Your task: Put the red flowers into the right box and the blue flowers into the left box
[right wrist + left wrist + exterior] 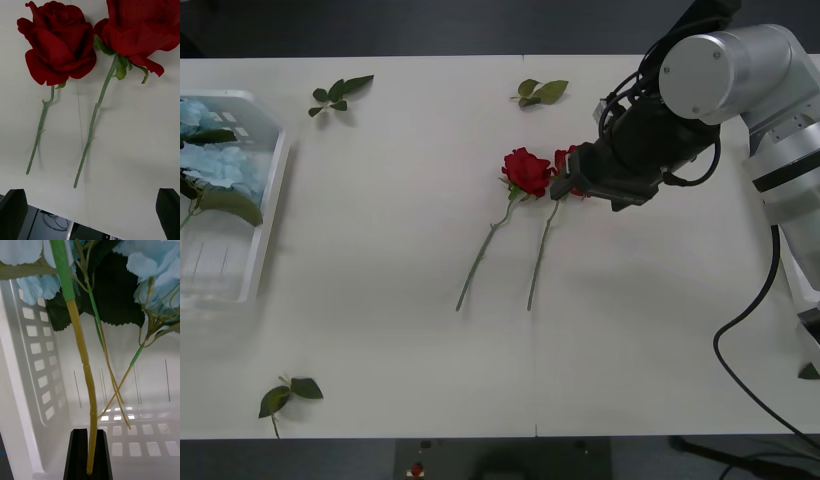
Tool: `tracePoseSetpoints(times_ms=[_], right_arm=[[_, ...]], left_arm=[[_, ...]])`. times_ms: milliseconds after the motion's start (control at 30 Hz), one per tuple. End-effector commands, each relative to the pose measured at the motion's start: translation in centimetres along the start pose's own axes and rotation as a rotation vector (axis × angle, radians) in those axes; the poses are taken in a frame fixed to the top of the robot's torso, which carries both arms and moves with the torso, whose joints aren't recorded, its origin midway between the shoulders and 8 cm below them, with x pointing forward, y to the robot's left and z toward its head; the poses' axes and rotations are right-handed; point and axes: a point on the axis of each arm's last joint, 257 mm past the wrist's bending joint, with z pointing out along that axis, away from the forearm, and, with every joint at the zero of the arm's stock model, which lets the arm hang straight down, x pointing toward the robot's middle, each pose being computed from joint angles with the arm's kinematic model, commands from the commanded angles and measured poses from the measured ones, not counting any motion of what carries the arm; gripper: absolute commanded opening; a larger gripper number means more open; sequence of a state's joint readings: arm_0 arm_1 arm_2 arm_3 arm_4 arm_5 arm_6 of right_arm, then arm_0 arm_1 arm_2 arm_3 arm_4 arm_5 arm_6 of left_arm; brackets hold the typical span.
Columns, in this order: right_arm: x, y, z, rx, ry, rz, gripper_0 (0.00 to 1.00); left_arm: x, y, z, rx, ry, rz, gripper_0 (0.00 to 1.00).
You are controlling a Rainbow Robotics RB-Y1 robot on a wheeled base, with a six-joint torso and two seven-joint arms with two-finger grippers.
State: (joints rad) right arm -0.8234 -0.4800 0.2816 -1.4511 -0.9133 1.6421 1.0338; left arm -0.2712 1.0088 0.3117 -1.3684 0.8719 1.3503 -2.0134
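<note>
At the table's left edge lies the left box [268,215], a shallow white translucent plastic tray with a slotted wall, and the blue flowers [215,165], fluffy pale sky-blue clusters on thin stems with big dark leaves, already rest inside it. In the left wrist view the left gripper [88,450] is held high above that tray with its black fingers pressed together on one yellowish-green stem [84,382] of a blue flower, so the blue half of the job looks to be at the point of setting down; what it calls for next is letting go of the stem and lifting clear without dragging the bloom back out.

Near the middle of the table, toward the far edge, lie the red flowers [527,170], two deep-red fabric roses side by side, their thin green stems pointing toward the near edge. The right gripper [565,187] hovers at the right-hand rose's bloom, its black fingers [13,210] spread wide at the two corners of the right wrist view, with both stems lying between them, untouched. I judge this a reach before a grasp: it needs to descend onto one stem and close.
</note>
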Motion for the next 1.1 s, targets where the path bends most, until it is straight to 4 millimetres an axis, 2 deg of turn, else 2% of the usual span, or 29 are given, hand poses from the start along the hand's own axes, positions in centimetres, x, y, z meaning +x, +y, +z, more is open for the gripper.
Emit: tracePoseSetpoints(times_ms=[33, 233, 400, 433, 467, 500, 533, 567, 600, 833, 1100], right_arm=[[-1.8, 2.1, -1.1, 0.004, -0.072, 0.062, 1.0], [-1.7, 1.5, 0.0, 0.032, -0.086, 0.116, 1.0], [-1.4, 0.8, 1.1, 0.041, -0.096, 0.146, 1.0], [-1.4, 0.8, 1.4, 0.034, -0.097, 0.15, 1.0], [-1.4, 0.8, 1.6, 0.032, -0.102, 0.155, 1.0], [-1.4, 0.6, 1.7, 0.033, -0.104, 0.158, 1.0], [-1.4, 0.6, 1.9, 0.033, -0.108, 0.16, 1.0], [-1.3, 0.6, 2.1, 0.032, -0.107, 0.164, 1.0], [-1.2, 0.6, 2.3, 0.03, -0.107, 0.166, 1.0], [-1.2, 1.0, 4.0, 0.02, -0.142, 0.176, 1.0], [-1.5, 1.2, 5.5, 0.015, -0.173, 0.204, 1.0]], left_arm=[[-1.8, 2.5, -1.7, -0.06, -0.023, -0.033, 0.0], [-0.4, 1.8, -0.2, -0.055, 0.024, -0.036, 0.0], [-0.1, 1.4, 0.5, -0.06, 0.036, -0.021, 0.0], [-0.2, 1.4, 0.6, -0.063, 0.032, -0.018, 0.07], [-0.3, 1.4, 0.7, -0.064, 0.028, -0.015, 0.44], [-0.3, 1.4, 0.7, -0.065, 0.026, -0.016, 0.59], [-0.5, 1.4, 0.7, -0.063, 0.021, -0.014, 0.82], [-0.6, 1.4, 0.7, -0.065, 0.017, -0.014, 0.97], [-0.7, 1.4, 0.7, -0.066, 0.014, -0.012, 1.0], [-2.2, 1.0, -0.1, -0.066, -0.026, 0.019, 1.0], [-4.0, 0.8, -3.8, -0.037, -0.062, 0.026, 1.0]])
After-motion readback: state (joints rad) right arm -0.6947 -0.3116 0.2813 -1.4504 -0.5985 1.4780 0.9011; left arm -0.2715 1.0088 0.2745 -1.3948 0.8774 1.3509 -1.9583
